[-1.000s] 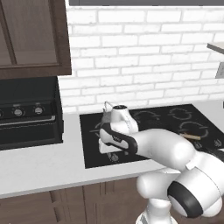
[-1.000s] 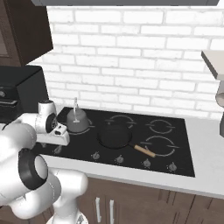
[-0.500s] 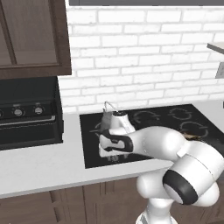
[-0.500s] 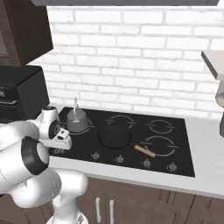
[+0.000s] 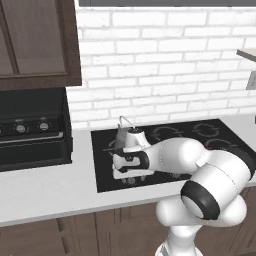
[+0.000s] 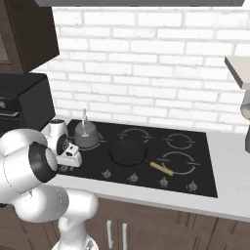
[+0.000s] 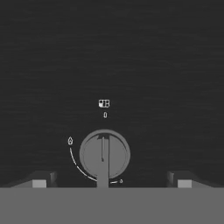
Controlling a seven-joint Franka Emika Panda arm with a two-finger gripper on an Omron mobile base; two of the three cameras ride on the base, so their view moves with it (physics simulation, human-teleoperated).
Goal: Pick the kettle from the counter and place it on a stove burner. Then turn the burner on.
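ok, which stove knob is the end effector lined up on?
The leftmost knob of the front row, below the kettle. In the hand view it sits centred between the open fingers; the other knobs lie further right.

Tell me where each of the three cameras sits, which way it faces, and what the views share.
Left base view: behind the arm's left, looking forward and down at the cooktop; the white arm crosses from lower right.
Right base view: behind its right, same cooktop, kettle on a burner; the arm rises lower left.
Hand view: on the hand, looking straight at a knob, fingertips at the bottom.
Shared: both base views show the kettle; the hand view's black glass is that cooktop.
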